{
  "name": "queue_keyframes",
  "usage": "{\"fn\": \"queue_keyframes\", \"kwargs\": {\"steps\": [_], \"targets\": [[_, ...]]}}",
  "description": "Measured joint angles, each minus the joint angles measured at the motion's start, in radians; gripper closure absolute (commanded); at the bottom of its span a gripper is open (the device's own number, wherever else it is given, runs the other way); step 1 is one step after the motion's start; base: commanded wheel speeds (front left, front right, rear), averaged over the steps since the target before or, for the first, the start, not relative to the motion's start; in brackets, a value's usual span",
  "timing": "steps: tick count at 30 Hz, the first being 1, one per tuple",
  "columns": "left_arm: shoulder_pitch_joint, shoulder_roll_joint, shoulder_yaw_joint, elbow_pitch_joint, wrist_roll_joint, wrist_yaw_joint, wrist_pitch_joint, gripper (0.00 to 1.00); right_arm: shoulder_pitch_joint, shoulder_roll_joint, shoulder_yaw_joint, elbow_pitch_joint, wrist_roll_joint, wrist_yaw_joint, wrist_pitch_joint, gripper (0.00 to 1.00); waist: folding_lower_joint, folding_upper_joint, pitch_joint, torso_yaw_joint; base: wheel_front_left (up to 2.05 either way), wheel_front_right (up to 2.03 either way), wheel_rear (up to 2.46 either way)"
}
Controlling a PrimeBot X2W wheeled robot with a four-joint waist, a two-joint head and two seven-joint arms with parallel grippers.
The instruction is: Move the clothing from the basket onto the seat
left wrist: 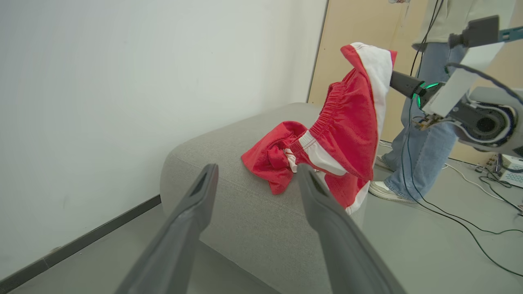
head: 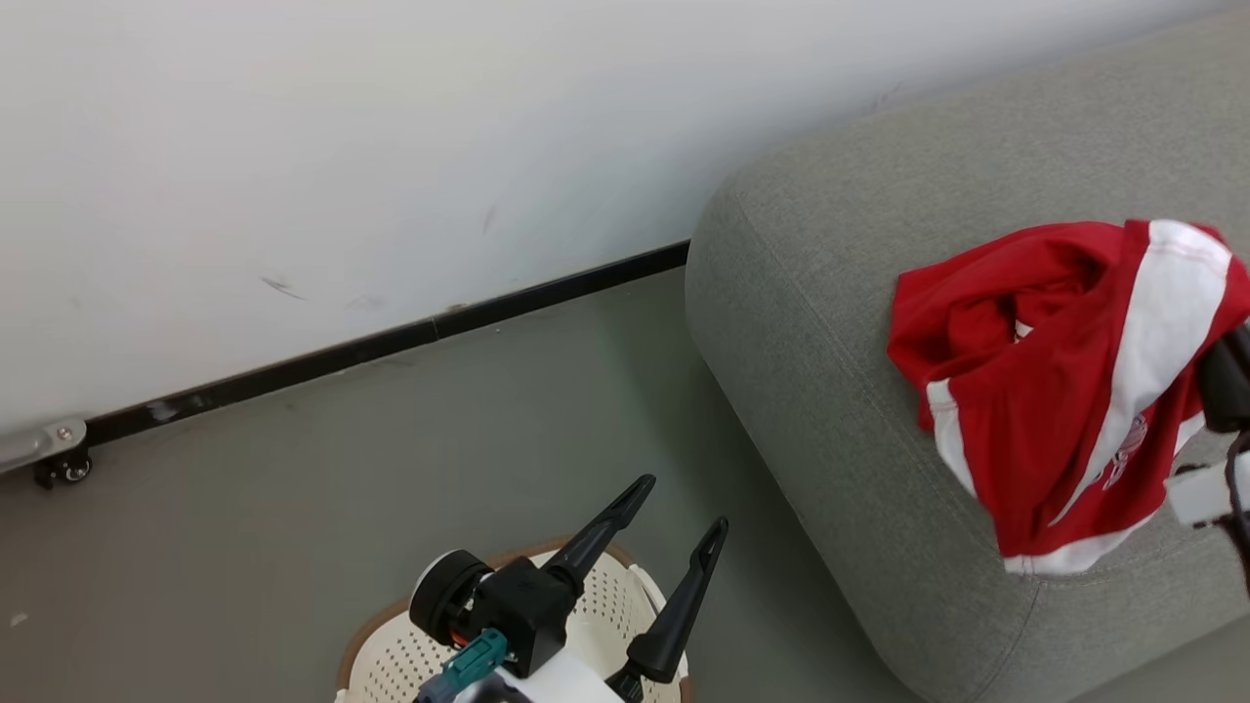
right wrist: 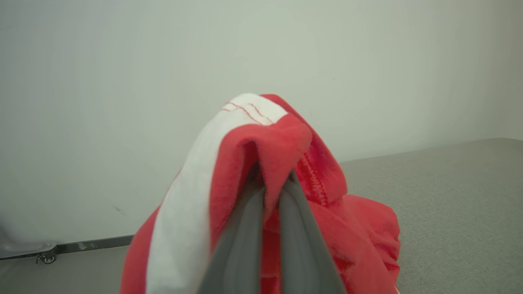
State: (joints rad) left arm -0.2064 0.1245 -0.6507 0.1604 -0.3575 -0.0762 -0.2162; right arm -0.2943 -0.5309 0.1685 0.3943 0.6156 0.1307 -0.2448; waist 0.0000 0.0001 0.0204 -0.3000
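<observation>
The clothing (head: 1045, 391) is red with white bands. Its top is pinched up in my right gripper (right wrist: 273, 179), which is shut on it, and its lower folds rest on the grey seat (head: 830, 342). In the left wrist view the clothing (left wrist: 347, 130) hangs from the right gripper (left wrist: 398, 81) above the seat (left wrist: 245, 192). My left gripper (head: 684, 503) is open and holds nothing. It hovers over the cream, brown-rimmed basket (head: 391, 635) at the bottom edge, left of the seat. The arm hides much of the basket's inside.
A white wall with a black skirting board (head: 391, 342) runs behind the grey floor. A small caster (head: 63, 467) sits at the far left. A person's legs in jeans (left wrist: 425, 155) stand beyond the seat, with cables (left wrist: 470, 228) on the floor.
</observation>
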Motion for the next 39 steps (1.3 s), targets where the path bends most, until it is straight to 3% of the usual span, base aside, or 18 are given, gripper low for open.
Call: {"fn": "queue_keyframes", "kwargs": {"steps": [20, 28, 32, 39], "targets": [[-0.089, -0.007, -0.065, -0.076, 0.075, -0.003, 0.033, 0.0, -0.349, -0.106, -0.109, 0.165, -0.101, 0.0, 0.091, 1.0, 0.0, 0.0, 0.147, 0.042, 0.0, 0.0, 0.0], [-0.138, -0.008, -0.094, -0.095, 0.108, -0.012, 0.063, 0.0, -0.411, -0.15, -0.162, 0.244, -0.135, 0.0, 0.09, 1.0, 0.0, 0.0, 0.223, 0.063, 0.0, 0.0, 0.0], [-0.157, -0.008, -0.105, -0.1, 0.118, -0.013, 0.076, 0.0, -0.412, -0.14, -0.173, 0.304, -0.14, 0.0, 0.086, 1.0, 0.0, 0.0, 0.262, 0.073, 0.0, 0.0, 0.0], [-0.194, -0.007, -0.116, -0.105, 0.126, -0.021, 0.094, 0.0, -0.385, -0.041, -0.164, 0.397, -0.162, 0.0, 0.073, 1.0, 0.0, 0.0, 0.331, 0.089, 0.0, 0.0, 0.0]]}}
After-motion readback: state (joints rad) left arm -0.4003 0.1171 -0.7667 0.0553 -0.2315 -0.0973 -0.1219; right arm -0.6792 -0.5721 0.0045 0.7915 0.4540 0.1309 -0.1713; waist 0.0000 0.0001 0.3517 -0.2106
